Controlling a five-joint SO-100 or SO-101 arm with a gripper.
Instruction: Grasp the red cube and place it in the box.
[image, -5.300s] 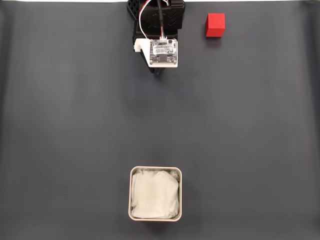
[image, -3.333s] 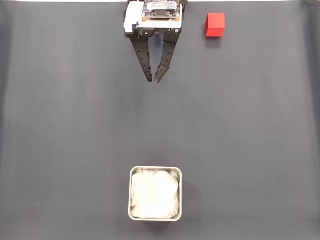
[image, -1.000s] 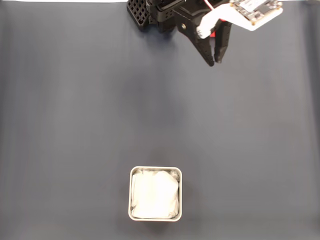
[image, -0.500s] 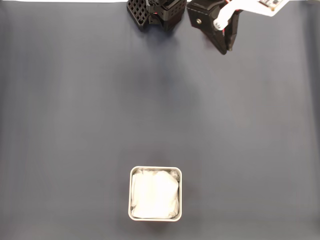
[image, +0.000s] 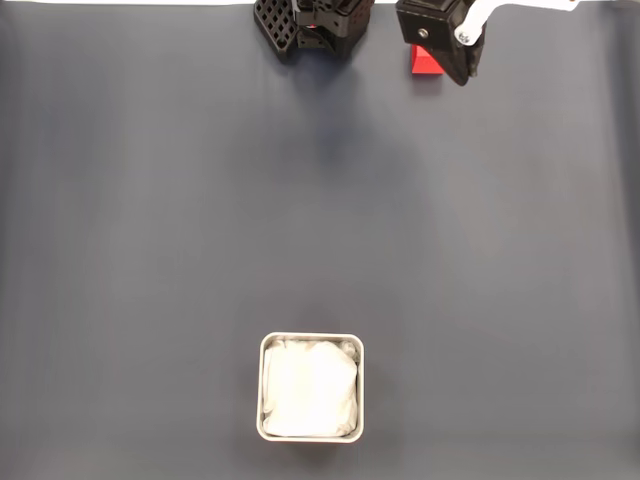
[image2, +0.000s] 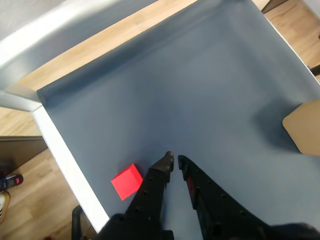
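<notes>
Red cube sits near the edge of the dark grey mat on the counter, partly hidden under the arm in the fixed view and lying just to the left of the tool in the wrist view. The tool's two fingers are nearly closed, with only a thin gap between the tips, and they grip nothing; the cube is outside them, not between them. The likely trouble is that, as the fingers stand, they cannot take the cube: if the tool goes down now it would land beside the cube or on top of it and could shove it toward the mat's edge, which is close by, and perhaps off it. The fingers would first have to spread wide and the tool swing over to the cube, squared to its faces, or a corner grip could let it twist out. The box lies well apart at the far end of the mat, so a weak hold might drop the cube on the long carry.
</notes>
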